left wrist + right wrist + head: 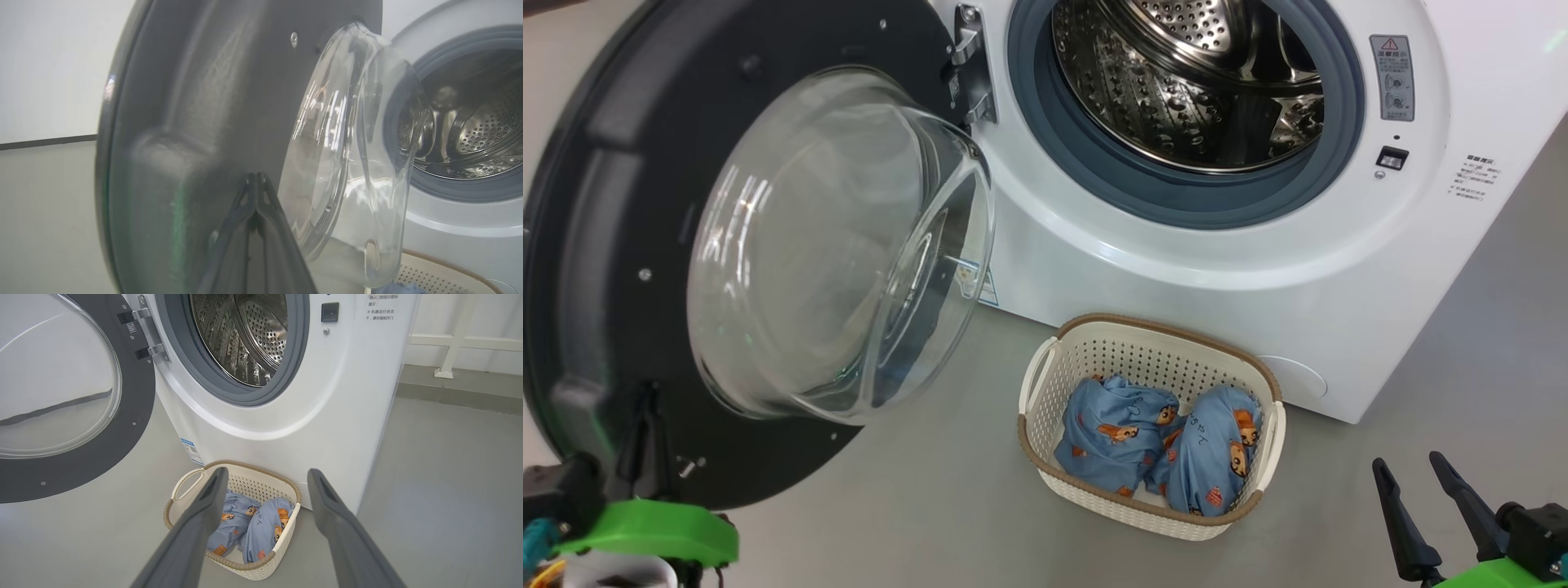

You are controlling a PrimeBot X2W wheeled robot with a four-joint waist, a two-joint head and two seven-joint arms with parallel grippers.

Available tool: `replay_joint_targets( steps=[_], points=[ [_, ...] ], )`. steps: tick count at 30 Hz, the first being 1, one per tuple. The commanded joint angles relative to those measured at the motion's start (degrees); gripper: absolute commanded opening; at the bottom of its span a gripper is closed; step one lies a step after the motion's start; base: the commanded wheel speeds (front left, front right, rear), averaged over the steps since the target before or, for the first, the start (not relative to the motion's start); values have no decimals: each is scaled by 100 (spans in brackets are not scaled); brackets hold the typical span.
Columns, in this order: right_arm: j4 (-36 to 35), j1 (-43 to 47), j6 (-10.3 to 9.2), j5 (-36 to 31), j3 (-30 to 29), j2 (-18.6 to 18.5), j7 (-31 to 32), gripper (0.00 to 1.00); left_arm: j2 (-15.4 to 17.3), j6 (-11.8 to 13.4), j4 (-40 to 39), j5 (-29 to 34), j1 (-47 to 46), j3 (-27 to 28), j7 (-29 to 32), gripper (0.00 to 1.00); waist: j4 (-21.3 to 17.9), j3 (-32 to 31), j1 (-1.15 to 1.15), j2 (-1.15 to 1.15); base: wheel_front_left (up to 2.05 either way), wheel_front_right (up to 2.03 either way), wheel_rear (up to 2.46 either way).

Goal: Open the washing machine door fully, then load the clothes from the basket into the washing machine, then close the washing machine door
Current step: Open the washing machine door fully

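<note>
Swinging out on the hinge at the left of the opening in the head view, the large round glossy black washing machine door (605, 204) is standing open, its clear bulging glass porthole (833, 245) sticking out of the inner face. You seeing that too? — A

Yep. The big white front-loading washing machine (1176, 269) is showing its grey rubber gasket (1143, 196) and perforated steel drum (1192, 82). Tools? — B

The left gripper (255, 177) is keeping its two long dark fingers pressed together with nothing between them. The tips are sitting at the door's dark inner face, low beside the porthole. Touching or just off it, I cannot tell. — A

The right gripper (1408, 461) is holding its fingers wide apart and empty, hovering over the grey floor (931, 506). It is aiming toward the basket but staying well apart from it. — B

Clothes? — A

The two light blue bear-print clothes (1119, 433) are lying bunched side by side inside the small cream-white perforated plastic basket (1168, 331) with the brown rim. The basket is sitting upright on the floor, just beside the machine's front and below the drum opening. — B
</note>
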Motion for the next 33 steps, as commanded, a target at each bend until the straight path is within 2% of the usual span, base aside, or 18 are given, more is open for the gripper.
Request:
replay_joint_targets(
  steps=[1,14,33],
  points=[
    [-147,-130,9,-70,120,-141,-70,100,291,19,70,-10,-407,356,-85,0,0,27,0,0,0,0,0],
    [-187,-282,9,-90,143,-236,-70,100,380,-177,959,119,-1198,1014,-122,0,-90,335,0,0,0,0,0],
    [-189,-718,9,-112,312,-501,-70,100,658,-770,2502,676,-2358,2126,-123,0,-380,966,0,0,0,0,0]
  ],
)
